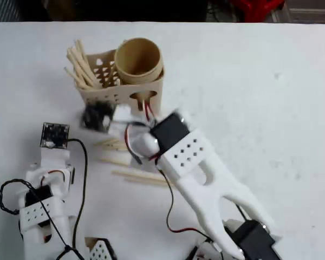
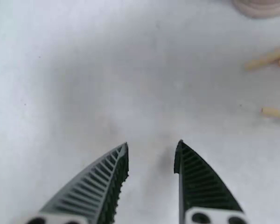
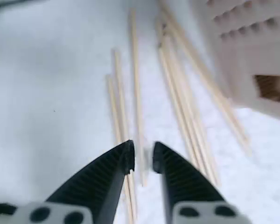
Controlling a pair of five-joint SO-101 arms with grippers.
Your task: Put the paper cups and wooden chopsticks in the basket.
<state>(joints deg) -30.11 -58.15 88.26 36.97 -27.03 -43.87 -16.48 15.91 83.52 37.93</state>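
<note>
My right end effector (image 3: 143, 156) hangs low over the loose chopsticks (image 3: 177, 102). Its jaws are only narrowly parted, astride one stick and gripping nothing that I can make out. My left end effector (image 2: 151, 149) is spread wider above bare counter toward the near left corner, with nothing between its jaws.

The loose chopsticks lie flat in a rough fan just on the near side of the basket (image 1: 116, 97). The basket stands toward the far edge, left of the middle. The paper cups (image 1: 138, 58) are already stacked in it, with a sheaf of sticks (image 1: 81, 65) leaning out beside them.

I think the main risk is the pinch itself. The sticks are thin and lie flat on a smooth top, so my tips could scrape the surface and roll the stick away instead of lifting it. Its neighbours lie close enough that I might catch two, and the second could swing loose and drop. I am also very near the basket wall and could nudge it. The basket looks crowded, so a long stick may catch on the rim.

The counter (image 1: 260, 81) is plain white and matte. Beyond its far edge the room is dark, with something red (image 1: 257, 8) near the far right corner.
</note>
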